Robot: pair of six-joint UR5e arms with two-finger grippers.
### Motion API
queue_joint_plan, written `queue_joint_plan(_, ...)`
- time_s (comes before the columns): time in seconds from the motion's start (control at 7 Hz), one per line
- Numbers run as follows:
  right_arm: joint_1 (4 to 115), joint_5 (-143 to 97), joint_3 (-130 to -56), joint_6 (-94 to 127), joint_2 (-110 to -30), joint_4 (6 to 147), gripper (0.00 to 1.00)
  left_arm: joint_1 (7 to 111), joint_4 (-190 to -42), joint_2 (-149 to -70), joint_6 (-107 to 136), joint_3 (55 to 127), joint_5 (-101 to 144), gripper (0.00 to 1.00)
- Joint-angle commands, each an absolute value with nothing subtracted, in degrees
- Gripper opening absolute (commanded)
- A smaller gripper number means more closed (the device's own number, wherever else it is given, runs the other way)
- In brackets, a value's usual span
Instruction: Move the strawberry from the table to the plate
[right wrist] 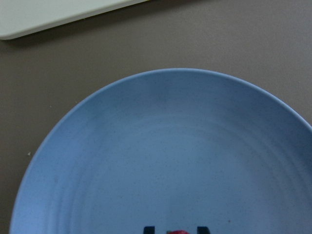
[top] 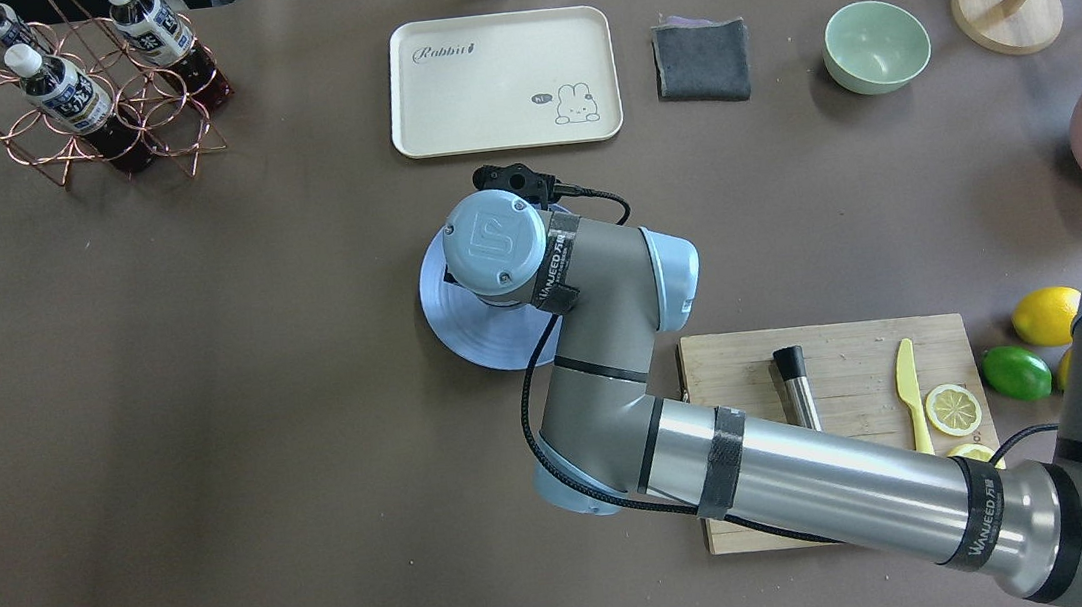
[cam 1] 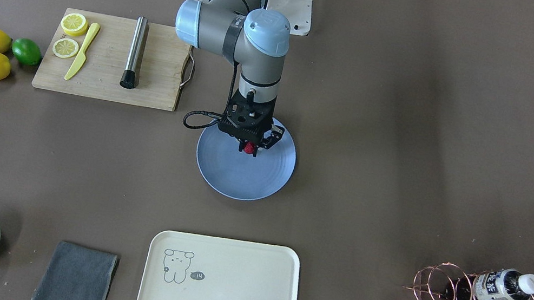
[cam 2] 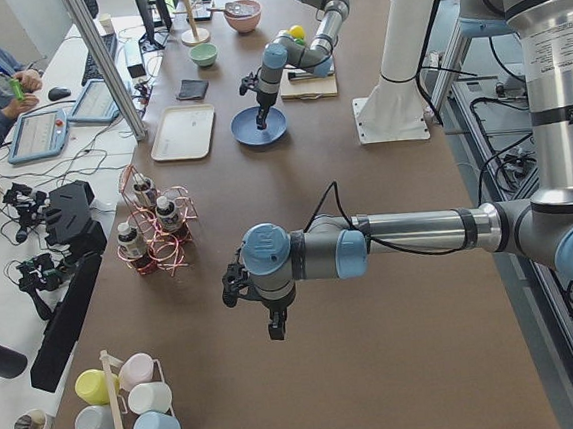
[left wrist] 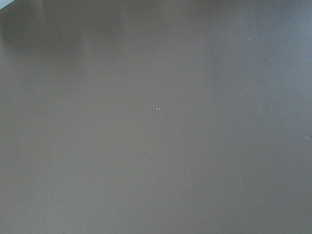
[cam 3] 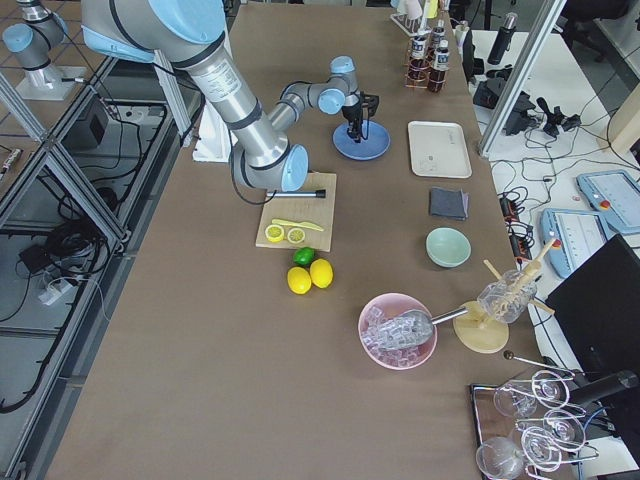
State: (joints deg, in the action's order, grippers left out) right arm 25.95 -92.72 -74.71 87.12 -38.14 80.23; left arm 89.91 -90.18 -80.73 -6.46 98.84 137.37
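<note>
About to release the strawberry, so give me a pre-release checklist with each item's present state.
1. Strawberry held by the right gripper: ok, the red berry shows in its grip.
2. Gripper above the plate: ok, well inside the rim.
3. Berry's height over the plate: ok, a few centimetres at most.
4. Plate surface below it bare: ok in the right wrist view.
5. Left gripper clear of the plate: ok, far off over the table; open or shut, cannot tell.

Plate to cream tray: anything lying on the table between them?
Nothing. The strip of table between the plate and the cream tray is bare, as the front-facing and right wrist views both show.
</note>
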Motion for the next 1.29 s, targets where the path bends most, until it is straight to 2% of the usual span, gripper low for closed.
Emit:
queue_joint_plan(0.0,25.9,-92.6,-74.8,87.0,-38.1,80.2,0.67,90.0,-90.3,-79.6,-6.4,99.0,137.4,0.99)
queue_joint_plan(0.14,26.1,-92.7,-75.2,86.8,-38.1,80.1,1.0,90.3,-90.3,-79.6,-6.5,99.0,137.4,0.99)
queue_joint_plan(0.43,28.3,-94.3,-77.9,84.6,-38.2,80.1,1.0,90.4,-90.4,-78.6,-6.5,98.8,137.3,0.99)
queue_joint_plan(0.71,35.3,-103.6,-83.4,82.5,-39.1,84.3,1.0,90.4,-90.0,-78.7,-6.5,98.4,136.7,0.99)
queue_joint_plan(0.86,40.0,-109.0,-87.5,75.9,-41.5,89.1,1.0,90.3,-89.7,-78.7,-6.5,98.3,135.1,0.99)
queue_joint_plan(1.14,49.8,-114.9,-97.4,59.9,-53.0,96.4,1.0,90.4,-88.2,-78.9,-6.5,98.7,134.8,0.99)
